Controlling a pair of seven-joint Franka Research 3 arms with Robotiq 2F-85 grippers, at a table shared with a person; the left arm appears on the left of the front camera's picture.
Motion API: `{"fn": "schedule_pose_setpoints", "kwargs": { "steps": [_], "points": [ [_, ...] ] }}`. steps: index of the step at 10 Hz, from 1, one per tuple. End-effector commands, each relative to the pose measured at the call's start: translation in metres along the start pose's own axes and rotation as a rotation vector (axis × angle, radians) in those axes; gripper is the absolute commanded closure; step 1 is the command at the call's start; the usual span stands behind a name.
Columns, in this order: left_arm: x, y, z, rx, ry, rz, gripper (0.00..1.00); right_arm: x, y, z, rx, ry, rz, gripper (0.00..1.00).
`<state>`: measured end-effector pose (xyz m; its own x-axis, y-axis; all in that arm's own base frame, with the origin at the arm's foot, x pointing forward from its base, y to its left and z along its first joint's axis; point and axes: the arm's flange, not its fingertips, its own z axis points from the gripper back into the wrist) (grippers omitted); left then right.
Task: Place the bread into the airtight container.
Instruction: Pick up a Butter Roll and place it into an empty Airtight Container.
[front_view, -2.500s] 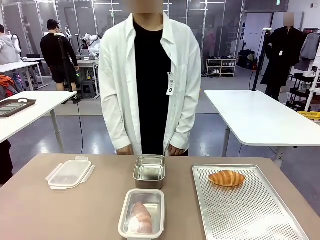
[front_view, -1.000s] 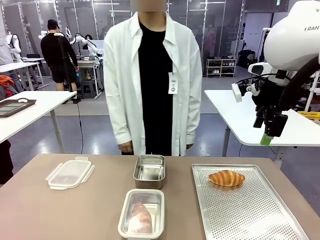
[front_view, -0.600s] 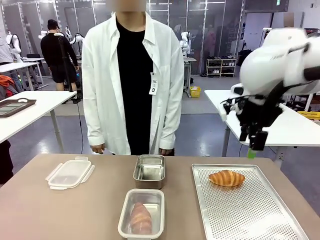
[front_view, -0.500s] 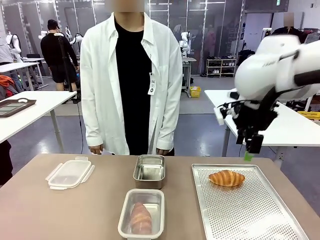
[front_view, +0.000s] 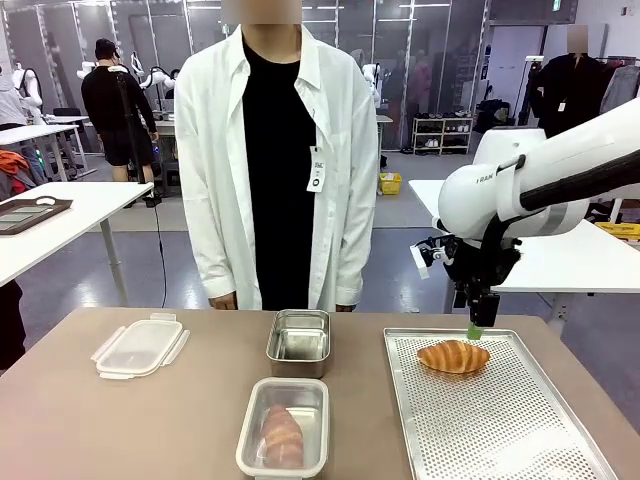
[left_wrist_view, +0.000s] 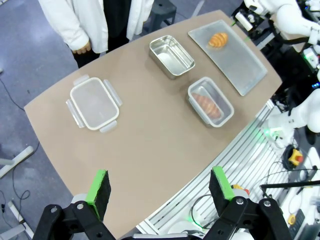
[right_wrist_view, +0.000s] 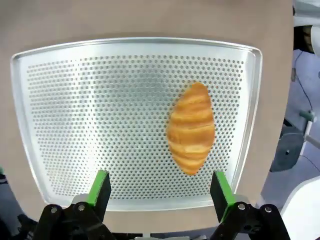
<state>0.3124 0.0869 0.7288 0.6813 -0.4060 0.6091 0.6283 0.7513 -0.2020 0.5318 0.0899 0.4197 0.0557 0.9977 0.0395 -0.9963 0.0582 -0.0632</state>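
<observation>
**Over the tray's far end: right claw spread wide above the croissant**

On the perforated tray (front_view: 500, 420), toward its 12 o'clock end, lies the bread (front_view: 454, 356). It is a golden, glossy croissant, banded with darker ridges and tapering at both tips. My right claw (front_view: 475, 330) hangs just above it, at about 1 o'clock from it, jaws spread fully and gripping nothing.

The front view hides the gap between claw and pastry. The right wrist view shows the croissant untouched, lying off toward 1 o'clock from the claw's middle.

At 9 o'clock from the croissant, on the bench (front_view: 150, 430), sits the empty steel container (front_view: 298, 368). A second container (front_view: 290, 383) at its 6 o'clock holds another pastry (front_view: 282, 437), and a clear lid (front_view: 140, 346) lies at its 9 o'clock.

From high up, the left wrist view takes in the whole bench. It shows me the left claw (left_wrist_view: 159, 175) wide open and empty.
</observation>
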Motion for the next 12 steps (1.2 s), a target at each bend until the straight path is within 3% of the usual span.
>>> {"fn": "schedule_pose_setpoints", "kwargs": {
  "steps": [1, 5, 12],
  "points": [
    [-0.001, -0.001, 0.001, -0.011, -0.002, -0.019, 0.0, 0.0, -0.015, -0.017, -0.022, -0.032, -0.02, 0.0],
    [-0.001, -0.001, 0.001, -0.011, -0.002, -0.019, 0.0, -0.004, -0.038, -0.063, -0.018, -0.025, -0.094, 0.0],
    [-0.001, -0.001, 0.001, -0.011, -0.002, -0.019, 0.0, -0.01, -0.059, -0.103, 0.054, 0.001, -0.125, 0.0]
  ]
}}
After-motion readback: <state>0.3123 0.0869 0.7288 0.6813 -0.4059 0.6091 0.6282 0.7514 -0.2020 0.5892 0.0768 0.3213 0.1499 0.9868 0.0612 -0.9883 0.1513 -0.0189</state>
